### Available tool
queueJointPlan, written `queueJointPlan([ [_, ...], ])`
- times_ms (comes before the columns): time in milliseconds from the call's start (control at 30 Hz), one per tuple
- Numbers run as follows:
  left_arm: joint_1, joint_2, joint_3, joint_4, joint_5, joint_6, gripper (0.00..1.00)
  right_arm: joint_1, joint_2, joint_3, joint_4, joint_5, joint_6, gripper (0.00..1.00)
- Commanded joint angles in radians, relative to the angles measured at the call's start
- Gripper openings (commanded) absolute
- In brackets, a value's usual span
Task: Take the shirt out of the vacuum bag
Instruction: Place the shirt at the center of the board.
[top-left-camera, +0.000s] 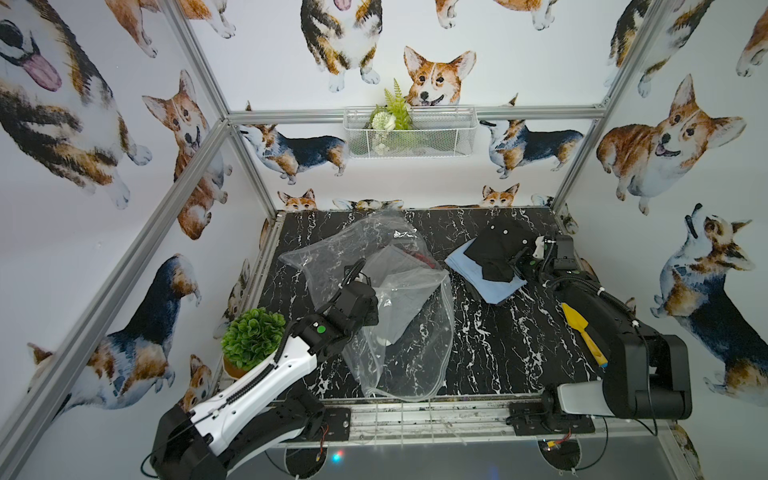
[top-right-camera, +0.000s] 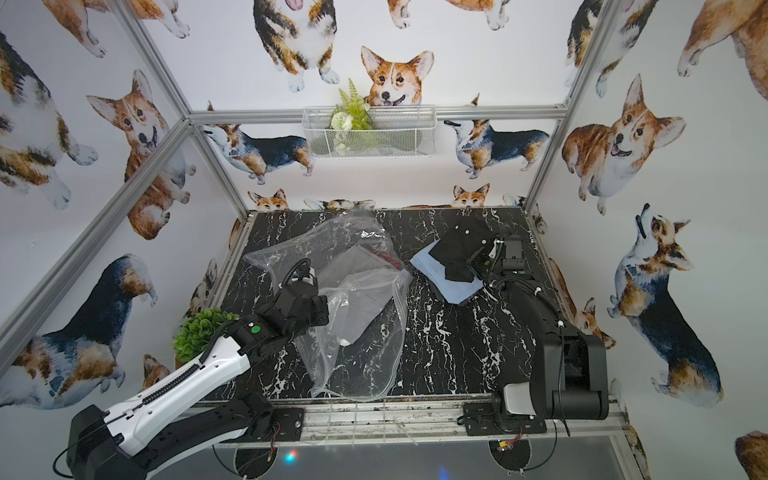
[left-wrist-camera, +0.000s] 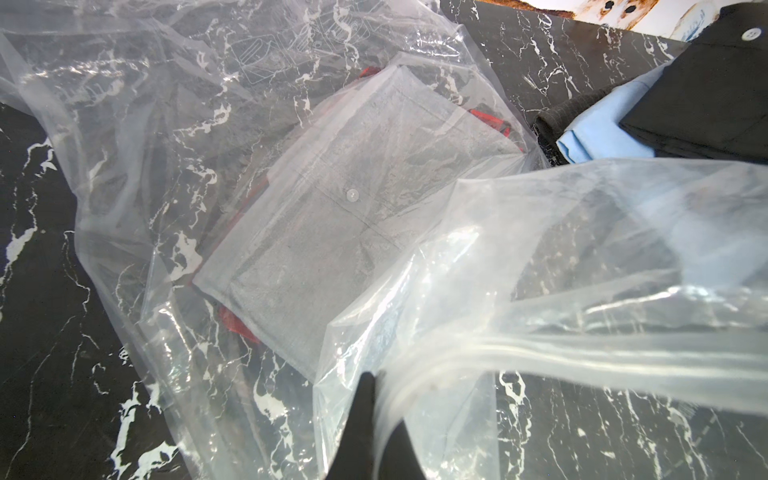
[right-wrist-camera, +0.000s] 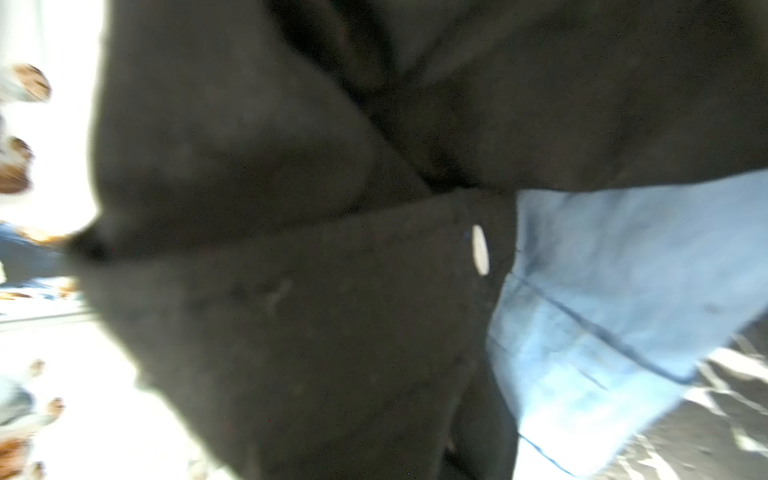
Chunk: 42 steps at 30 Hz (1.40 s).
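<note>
Widest free lane is the bare marble tabletop (top-left-camera: 503, 349), front-centre to right, between vacuum bag (top-left-camera: 405, 332) and right arm (top-left-camera: 590, 307). There is a narrower bare gap at the back between the bag and the clothes stack, black shirt (top-left-camera: 496, 249) on light blue shirt (top-left-camera: 486, 282). The bag sprawls over left-centre, its plastic raised where the left gripper holds it. Left gripper (left-wrist-camera: 376, 399) pinches its zip edge, and left arm (top-left-camera: 266, 374) crosses front-left. Potted plant (top-left-camera: 252, 338) blocks the front-left corner, just beside that arm. Yellow trowel (top-left-camera: 584, 334) lies at the right edge beside the right arm. Wire basket (top-left-camera: 409, 133) hangs high on the back wall.

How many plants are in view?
2: a potted plant beside the left arm, and a fern sprig in the wire basket on the back wall.
</note>
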<state>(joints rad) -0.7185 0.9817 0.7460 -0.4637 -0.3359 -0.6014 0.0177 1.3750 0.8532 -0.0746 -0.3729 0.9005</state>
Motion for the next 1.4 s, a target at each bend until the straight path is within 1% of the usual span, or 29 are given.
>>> queueJointPlan([
  [0, 0.004, 0.009, 0.018, -0.027, -0.009, 0.017, 0.00, 0.000, -0.007, -0.029, 0.186, -0.064, 0.192, 0.00],
  [133, 0.006, 0.014, 0.031, -0.040, -0.008, 0.024, 0.00, -0.018, -0.033, -0.051, 0.249, -0.057, 0.265, 0.00],
  [200, 0.005, 0.014, 0.034, -0.041, -0.008, 0.028, 0.00, -0.018, -0.029, -0.043, 0.274, -0.066, 0.283, 0.00],
  [300, 0.007, 0.017, 0.039, -0.042, -0.008, 0.029, 0.00, -0.031, -0.018, -0.034, 0.338, -0.090, 0.348, 0.00],
  [433, 0.007, 0.018, 0.048, -0.048, -0.007, 0.029, 0.00, -0.039, 0.007, 0.018, 0.356, -0.123, 0.390, 0.00],
  [600, 0.010, 0.020, 0.058, -0.055, -0.013, 0.038, 0.00, -0.050, 0.056, 0.027, 0.481, -0.160, 0.497, 0.00],
  [767, 0.009, 0.029, 0.091, -0.075, -0.026, 0.059, 0.00, -0.045, 0.107, 0.000, 0.664, -0.181, 0.613, 0.00],
  [867, 0.010, 0.031, 0.096, -0.078, -0.028, 0.064, 0.00, -0.037, 0.106, -0.017, 0.706, -0.197, 0.613, 0.00],
  [967, 0.011, 0.032, 0.096, -0.078, -0.034, 0.070, 0.00, -0.037, 0.058, -0.039, 0.679, -0.186, 0.549, 0.00],
  [1033, 0.011, 0.039, 0.096, -0.077, -0.034, 0.076, 0.00, -0.037, 0.037, -0.042, 0.685, -0.178, 0.538, 0.00],
  [1100, 0.011, 0.047, 0.138, -0.079, -0.037, 0.082, 0.00, -0.038, 0.048, -0.023, 0.702, -0.184, 0.553, 0.00],
  [1200, 0.011, 0.061, 0.164, -0.088, -0.035, 0.089, 0.00, -0.038, 0.089, 0.029, 0.748, -0.207, 0.602, 0.00],
  [1267, 0.012, 0.064, 0.176, -0.092, -0.038, 0.094, 0.00, -0.038, 0.103, 0.048, 0.773, -0.218, 0.611, 0.00],
  [1367, 0.012, 0.056, 0.172, -0.090, -0.042, 0.093, 0.00, -0.012, 0.117, 0.047, 0.744, -0.250, 0.542, 0.00],
])
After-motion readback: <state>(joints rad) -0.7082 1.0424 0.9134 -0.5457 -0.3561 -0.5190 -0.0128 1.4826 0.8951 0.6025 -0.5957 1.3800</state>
